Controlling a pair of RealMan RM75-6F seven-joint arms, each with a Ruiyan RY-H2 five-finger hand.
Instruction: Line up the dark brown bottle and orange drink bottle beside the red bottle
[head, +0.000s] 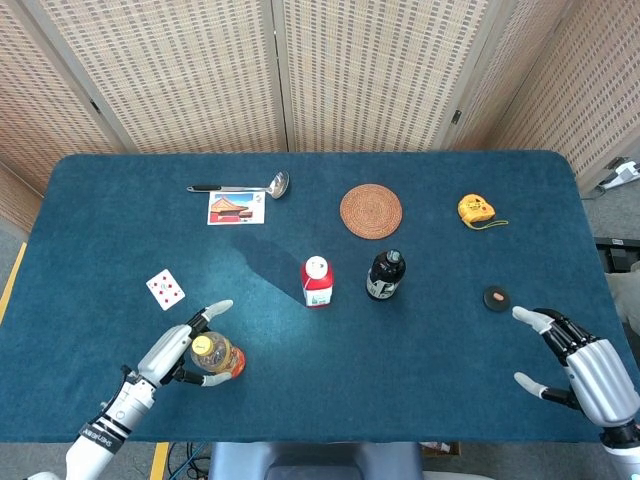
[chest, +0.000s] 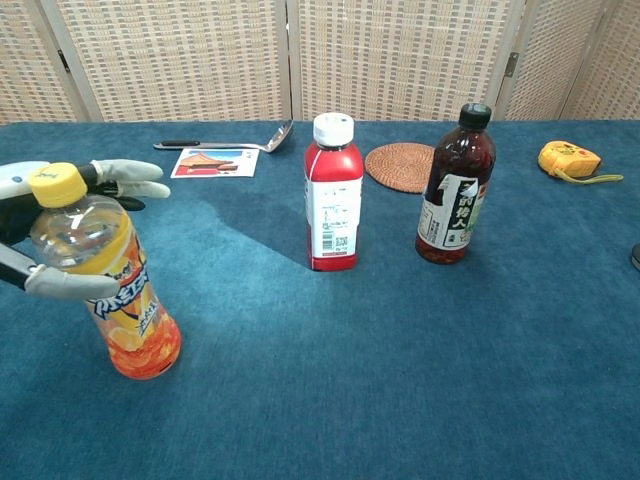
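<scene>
Three bottles stand upright on the blue bench (head: 120, 230). Leftmost, the left hand (head: 178, 347) cups the orange drink bottle (chest: 105, 275), thumb in front and fingers (chest: 130, 170) spread behind its neck; whether it truly grips I cannot tell. Well off to that hand's right stands the red bottle (chest: 333, 193), and just beyond it the dark brown bottle (chest: 456, 186). Far right, the right hand (head: 585, 367) hovers with fingers apart, holding nothing, a small round disc (head: 494, 297) near its fingertips.
</scene>
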